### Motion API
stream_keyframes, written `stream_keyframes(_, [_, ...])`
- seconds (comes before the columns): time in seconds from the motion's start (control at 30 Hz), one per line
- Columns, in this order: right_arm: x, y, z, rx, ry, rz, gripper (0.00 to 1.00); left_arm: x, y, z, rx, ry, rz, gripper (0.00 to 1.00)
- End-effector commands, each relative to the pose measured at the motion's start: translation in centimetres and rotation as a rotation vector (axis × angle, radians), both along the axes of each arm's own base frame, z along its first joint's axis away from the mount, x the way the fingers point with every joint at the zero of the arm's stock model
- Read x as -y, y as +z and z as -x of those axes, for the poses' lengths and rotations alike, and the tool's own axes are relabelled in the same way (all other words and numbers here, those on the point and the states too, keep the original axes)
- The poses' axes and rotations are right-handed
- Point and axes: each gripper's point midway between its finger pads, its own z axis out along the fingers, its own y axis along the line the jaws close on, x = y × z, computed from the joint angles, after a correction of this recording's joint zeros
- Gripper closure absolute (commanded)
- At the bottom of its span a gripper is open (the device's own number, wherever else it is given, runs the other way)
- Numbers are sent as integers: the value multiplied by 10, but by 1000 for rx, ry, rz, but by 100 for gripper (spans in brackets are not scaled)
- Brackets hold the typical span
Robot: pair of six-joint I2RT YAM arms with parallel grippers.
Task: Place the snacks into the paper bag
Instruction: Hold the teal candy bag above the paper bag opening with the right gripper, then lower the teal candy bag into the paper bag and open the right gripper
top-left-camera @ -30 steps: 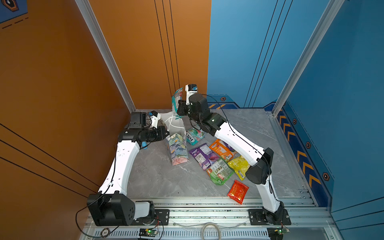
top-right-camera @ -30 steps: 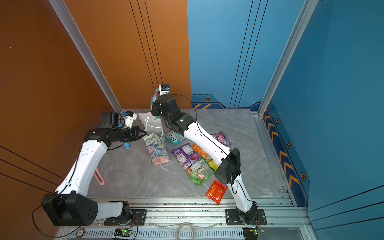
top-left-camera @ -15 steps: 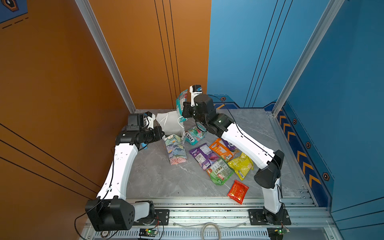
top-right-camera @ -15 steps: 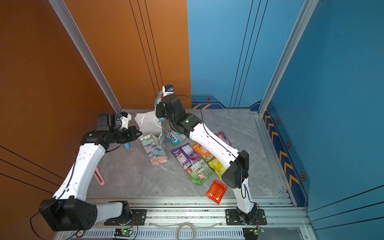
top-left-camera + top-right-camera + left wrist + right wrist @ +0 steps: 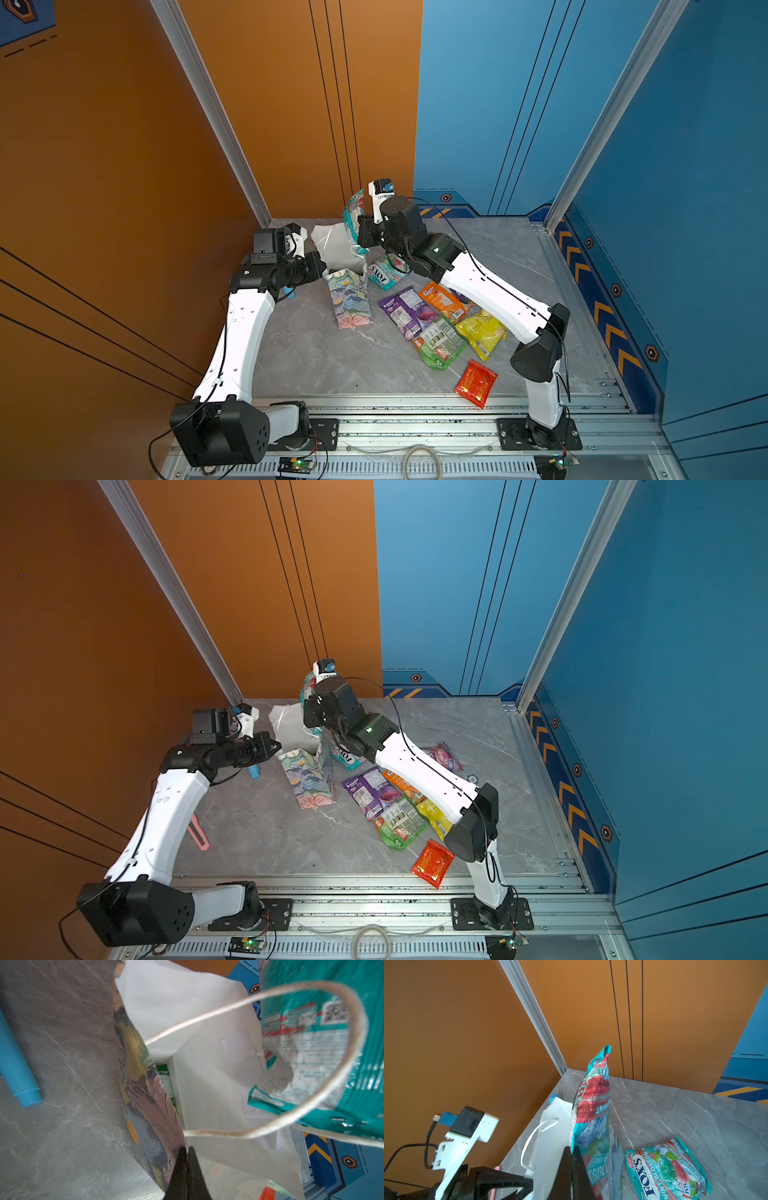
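The floral paper bag (image 5: 350, 301) (image 5: 309, 781) stands at the back left of the table, its white mouth (image 5: 207, 1084) open. My left gripper (image 5: 322, 266) (image 5: 277, 746) (image 5: 186, 1148) is shut on the bag's near rim. My right gripper (image 5: 360, 227) (image 5: 310, 706) (image 5: 571, 1148) is shut on a teal FOX'S packet (image 5: 354, 210) (image 5: 593, 1101) that hangs over the mouth. A green packet (image 5: 167, 1082) lies inside. More snacks lie to the right: teal (image 5: 384, 270), purple (image 5: 407, 311), orange (image 5: 442, 299), green (image 5: 438, 343), yellow (image 5: 484, 332), red (image 5: 476, 382).
A light-blue stick (image 5: 253, 772) (image 5: 18, 1068) lies on the table just left of the bag, under my left arm. A pink strip (image 5: 197, 833) lies near the left wall. A pink-purple packet (image 5: 442, 756) sits behind my right arm. Orange walls stand close behind and to the left.
My left gripper has drawn the bag's rim leftward, and the white mouth gapes wider. My right gripper has shifted slightly with the teal packet above the mouth.
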Motion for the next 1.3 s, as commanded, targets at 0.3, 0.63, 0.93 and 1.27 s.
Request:
stream_keyframes(0.3, [-34, -1, 18, -20, 101, 0, 100, 0, 7, 1, 29, 3, 25, 100])
stream_keyframes(0.63, [-53, -34, 8, -69, 97, 29, 100, 2, 8, 3, 34, -5, 37, 100])
stream_keyframes(0.93, [-66, -41, 6, -114, 118, -31, 100, 5, 9, 2, 36, -17, 54, 100])
stream_keyframes(1.27, [-77, -56, 2, -200, 142, -101, 100, 6, 10, 3, 38, -20, 60, 100])
